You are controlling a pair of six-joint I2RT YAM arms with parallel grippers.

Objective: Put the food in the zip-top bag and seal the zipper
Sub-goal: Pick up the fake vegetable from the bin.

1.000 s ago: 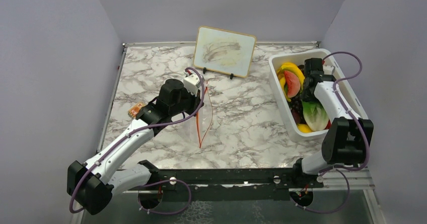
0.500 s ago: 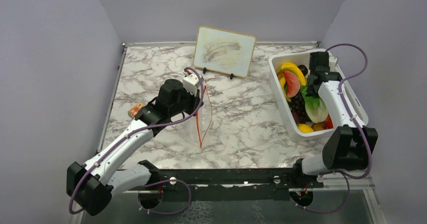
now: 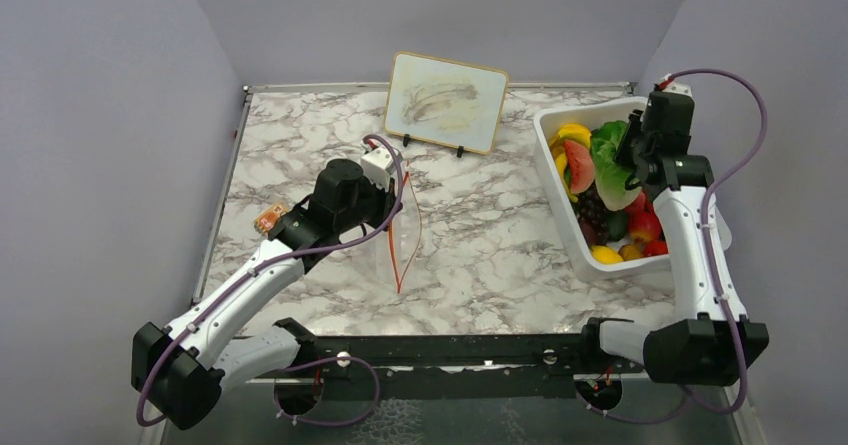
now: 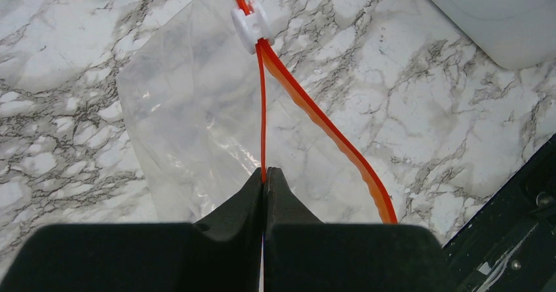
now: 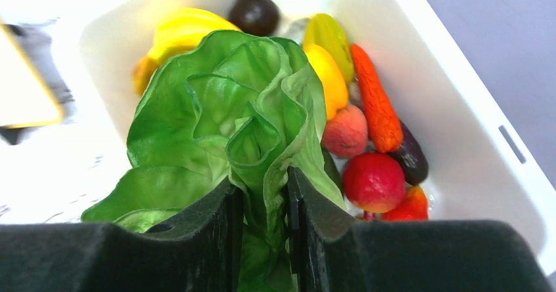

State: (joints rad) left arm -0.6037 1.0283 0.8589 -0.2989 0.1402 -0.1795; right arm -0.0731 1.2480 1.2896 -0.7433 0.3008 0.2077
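Note:
My left gripper (image 3: 392, 187) (image 4: 265, 176) is shut on one lip of the zipper (image 4: 262, 108), holding the clear zip-top bag (image 3: 395, 240) (image 4: 197, 121) up with its mouth open; the other red-orange lip (image 4: 328, 131) bows away. A white slider (image 4: 250, 25) sits at the far end. My right gripper (image 3: 622, 160) (image 5: 263, 197) is closing on the green lettuce (image 3: 608, 155) (image 5: 229, 115) and holds it above the white tub (image 3: 560, 220). More food lies in the tub: banana (image 5: 177, 29), red pieces (image 5: 374, 182), an orange carrot-like piece (image 5: 374, 98), dark grapes (image 3: 592, 210).
A framed board (image 3: 446, 101) stands on a stand at the back centre. A small orange patterned card (image 3: 268, 220) lies beside the left arm. Grey walls close in the marble table (image 3: 480, 225) at left, back and right. A black rail runs along the near edge.
My right gripper has risen out of the tub and lifted the lettuce, moving toward the back right. The left gripper and the bag have stayed put.

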